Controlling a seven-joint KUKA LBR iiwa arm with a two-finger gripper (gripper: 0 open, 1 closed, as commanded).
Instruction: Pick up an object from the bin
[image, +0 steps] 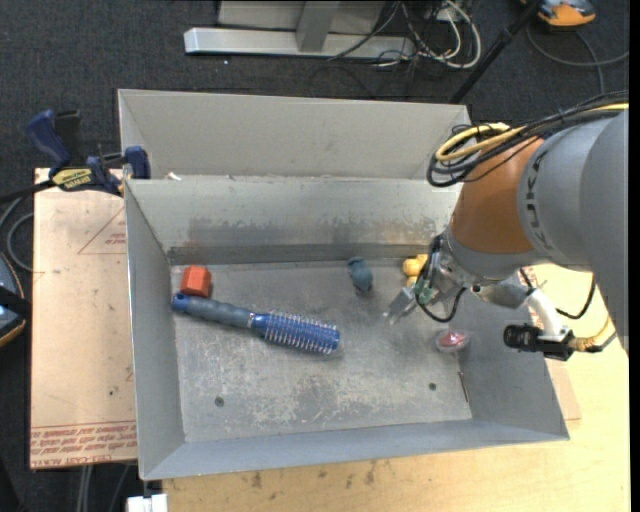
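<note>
Nearest the camera, in front of the hairbrush, bare grey floor of the bin up to the front wall. Next the hairbrush itself: blue, flat on the floor in the left half, handle toward the left wall, bristled head toward the middle, slightly slanted, head nearer than handle end. Right of the hairbrush's head and about level with it, well apart, a small pinkish-red thing flat on the floor, close to the right wall. A little farther back, also right of the head, the gripper, low over bare floor, tilted with its tip toward the hairbrush and apart from every loose thing; spread or pressed together, cannot tell. Just behind the hairbrush's handle end, nearly touching it, an orange-red block. Behind and right of the head, a small blue-grey lump, near the gripper; farther right from the hairbrush again, a small yellow piece close behind the gripper, near the foot of the back wall. Task's thing not yet in any grasp: nearest candidates the lump, the yellow piece and the pinkish-red thing. Farthest up and right of the hairbrush, reaching in over the right wall, the arm: a thick grey link bent down into an orange cover at the wrist, wrist angled toward the hairbrush, yellow and black cables looped over its top.
</note>
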